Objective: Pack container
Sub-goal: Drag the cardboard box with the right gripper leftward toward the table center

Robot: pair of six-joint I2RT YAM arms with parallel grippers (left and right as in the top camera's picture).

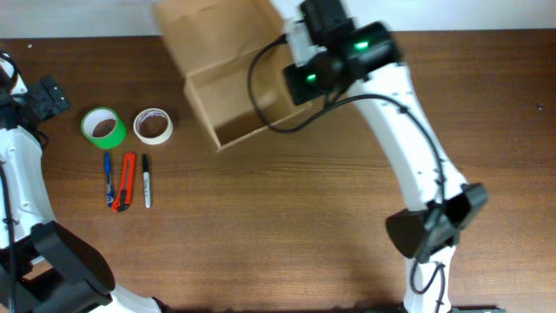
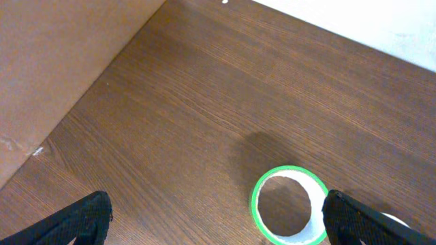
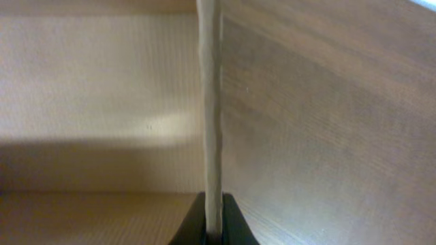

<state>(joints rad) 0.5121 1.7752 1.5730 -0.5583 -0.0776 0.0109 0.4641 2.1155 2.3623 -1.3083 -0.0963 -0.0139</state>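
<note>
The container (image 1: 234, 96) is held open above the far part of the tabletop (image 1: 287, 217), its lid flap folded back. The right claw (image 3: 213, 228) is pinched tight on one container wall. Well left of the container, the left claw (image 2: 218, 221) hangs spread wide and empty to the left of a green tape roll (image 2: 257, 204).
</note>
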